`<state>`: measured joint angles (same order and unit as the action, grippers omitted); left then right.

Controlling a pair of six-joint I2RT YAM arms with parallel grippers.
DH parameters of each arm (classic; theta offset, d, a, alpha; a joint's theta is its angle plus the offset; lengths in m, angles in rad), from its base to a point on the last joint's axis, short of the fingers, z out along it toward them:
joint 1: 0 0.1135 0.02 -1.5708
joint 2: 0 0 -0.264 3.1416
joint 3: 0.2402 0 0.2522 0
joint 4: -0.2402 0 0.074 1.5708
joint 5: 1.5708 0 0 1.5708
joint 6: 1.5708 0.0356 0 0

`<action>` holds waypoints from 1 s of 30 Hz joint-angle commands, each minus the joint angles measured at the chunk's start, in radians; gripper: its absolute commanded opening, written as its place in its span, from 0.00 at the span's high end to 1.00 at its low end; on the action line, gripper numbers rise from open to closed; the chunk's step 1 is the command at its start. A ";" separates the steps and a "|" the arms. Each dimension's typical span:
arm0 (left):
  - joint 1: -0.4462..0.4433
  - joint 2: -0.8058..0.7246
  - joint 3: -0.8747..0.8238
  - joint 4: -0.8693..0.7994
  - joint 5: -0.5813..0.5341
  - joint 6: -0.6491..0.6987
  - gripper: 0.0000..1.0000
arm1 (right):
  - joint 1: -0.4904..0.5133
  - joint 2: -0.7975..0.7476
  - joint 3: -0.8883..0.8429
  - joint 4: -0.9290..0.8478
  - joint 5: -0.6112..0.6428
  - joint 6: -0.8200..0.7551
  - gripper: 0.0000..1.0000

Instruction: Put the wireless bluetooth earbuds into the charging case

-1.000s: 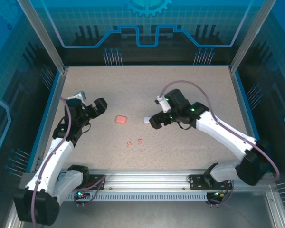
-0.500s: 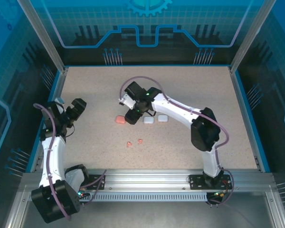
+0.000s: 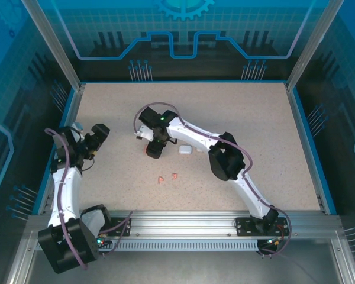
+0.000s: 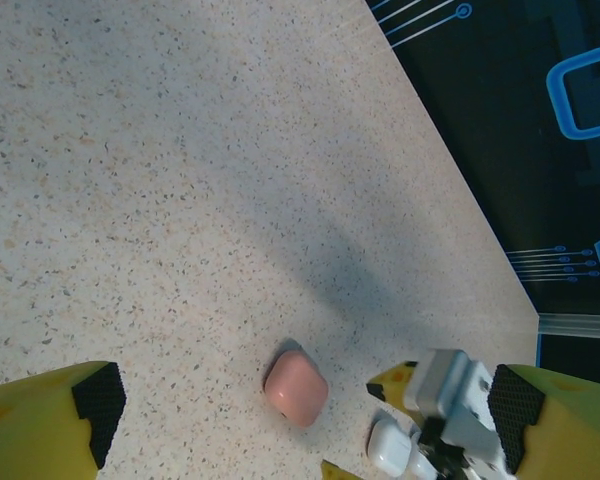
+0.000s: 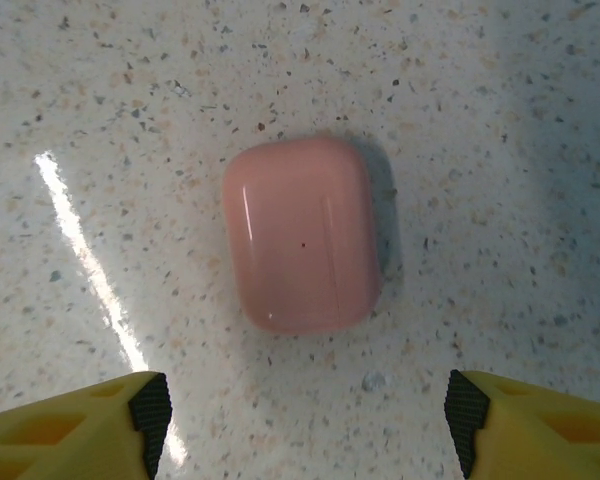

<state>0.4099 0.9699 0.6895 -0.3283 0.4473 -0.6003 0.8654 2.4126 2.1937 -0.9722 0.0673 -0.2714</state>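
A closed salmon-pink charging case (image 5: 302, 235) lies flat on the speckled table, just ahead of my open right gripper (image 5: 308, 425), whose jaws stand apart with nothing between them. From above, that right gripper (image 3: 154, 148) hovers over the case's spot. Two salmon-red earbuds (image 3: 160, 179) (image 3: 174, 176) lie loose nearer the front. My left gripper (image 3: 99, 132) is open and empty at the table's left side. In its wrist view the open left gripper (image 4: 305, 425) faces the pink case (image 4: 296, 387).
A white case (image 3: 185, 150) sits just right of the right gripper, and it shows as the white case (image 4: 388, 447) beside that gripper's fingers (image 4: 392, 380). Blue walls (image 3: 64, 118) ring the table. The right arm's elbow (image 3: 225, 157) stretches across the middle.
The right arm swung left from the white case to above the pink case, its jaws narrowing a little. The left arm drew back toward the left wall.
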 commanded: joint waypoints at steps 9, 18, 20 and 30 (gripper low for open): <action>0.008 0.013 -0.022 0.011 0.034 -0.001 0.07 | 0.023 0.116 0.096 -0.067 -0.060 -0.064 0.25; 0.007 0.021 -0.033 0.029 0.037 -0.010 0.08 | 0.034 0.170 0.134 -0.065 -0.032 -0.080 0.31; 0.009 0.023 -0.033 0.030 0.037 -0.010 0.08 | 0.036 0.180 0.145 -0.063 -0.030 -0.081 0.30; 0.009 0.027 -0.036 0.039 0.043 -0.009 0.09 | 0.023 0.201 0.190 -0.047 -0.043 0.002 0.21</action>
<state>0.4099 0.9951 0.6647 -0.3080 0.4622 -0.6029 0.8829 2.5755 2.3516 -1.0409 0.0376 -0.3073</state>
